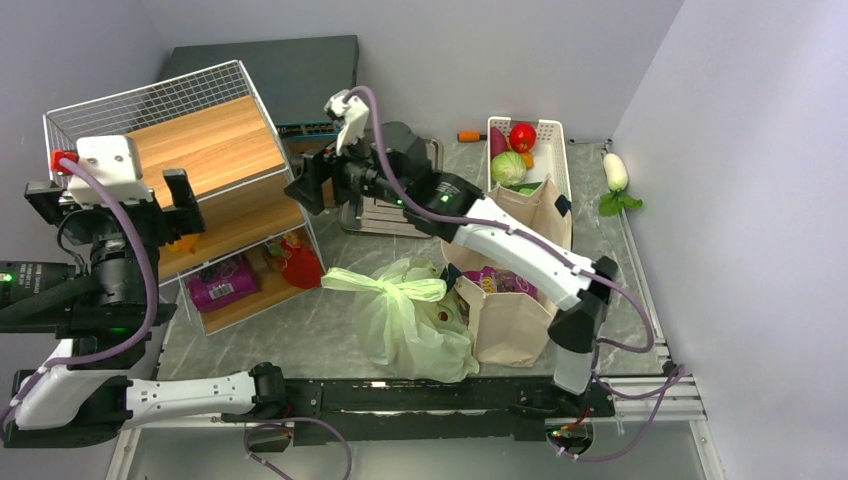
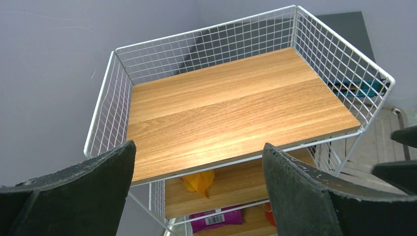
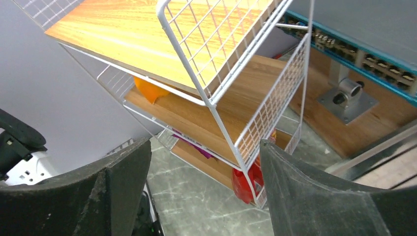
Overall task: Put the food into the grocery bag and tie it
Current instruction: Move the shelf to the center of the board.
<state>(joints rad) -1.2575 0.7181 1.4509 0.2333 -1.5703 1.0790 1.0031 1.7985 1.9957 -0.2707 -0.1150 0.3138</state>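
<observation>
From above: the grocery bag (image 1: 410, 325) slumps on the table (image 1: 330, 320) against the canvas tote (image 1: 505, 320), handles seemingly knotted, so filling and tying look done; its long axis runs from the knot, far-left, to near-right. Left wrist: the left claw (image 2: 198, 146) gapes wide, empty, above the wire rack (image 2: 236, 98); right wrist: the right claw (image 3: 205, 143) slightly less wide, empty.

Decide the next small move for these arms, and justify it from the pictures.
Probably move the right gripper toward the near right corner of the wire rack: both it and the left gripper have open, empty jaws facing the wire rack, away from the bag.
</observation>
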